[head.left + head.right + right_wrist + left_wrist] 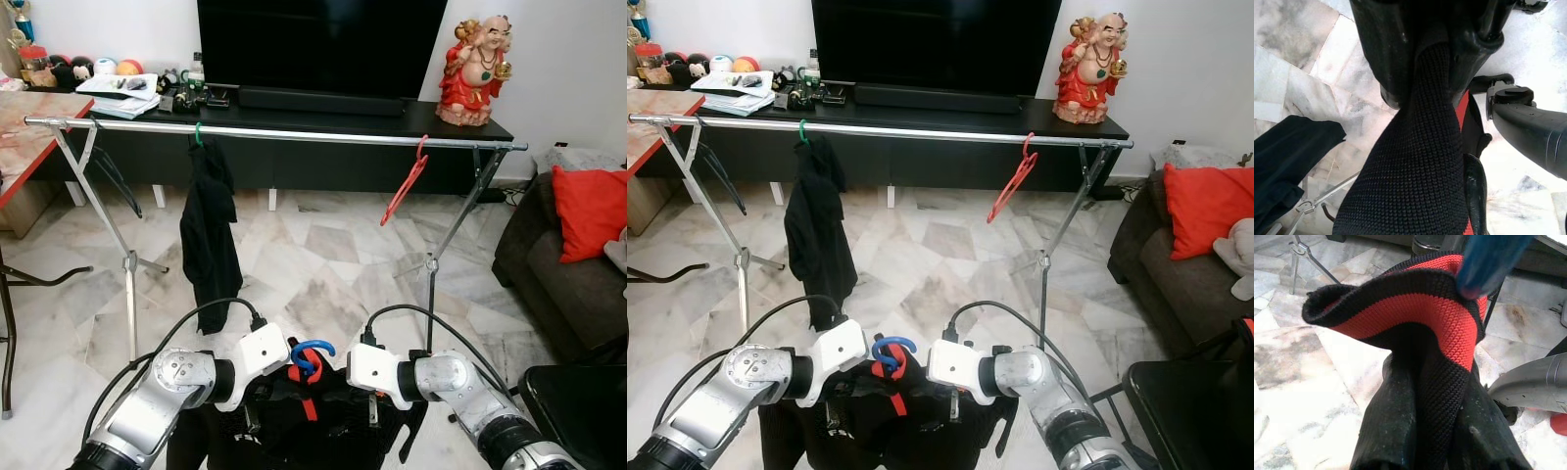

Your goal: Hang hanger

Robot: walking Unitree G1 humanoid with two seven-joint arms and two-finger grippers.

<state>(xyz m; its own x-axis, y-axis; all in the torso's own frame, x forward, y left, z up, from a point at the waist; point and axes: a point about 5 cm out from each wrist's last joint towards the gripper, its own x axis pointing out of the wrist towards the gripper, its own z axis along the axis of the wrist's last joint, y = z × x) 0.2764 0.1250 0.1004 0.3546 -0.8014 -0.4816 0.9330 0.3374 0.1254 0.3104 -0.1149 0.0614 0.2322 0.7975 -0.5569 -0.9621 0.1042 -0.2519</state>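
Low in front of me I hold a black garment (304, 431) with a red-lined collar (1415, 313), hung on a blue hanger whose hook (312, 354) sticks up between my wrists. My left gripper (1432, 377) is shut on the collar fabric. My right gripper (1430, 63) is shut on the black knit from the other side. Ahead stands a silver clothes rail (294, 133). On it hang a black garment (208, 235) on a green hanger (198, 134) and a bare red hanger (407, 181).
Behind the rail are a black TV stand (323, 117) and a red statue (475, 70). A dark sofa (549, 264) with a red cushion (588, 211) is on the right, and a table (29, 127) on the left. A black chair (578, 411) sits at the lower right.
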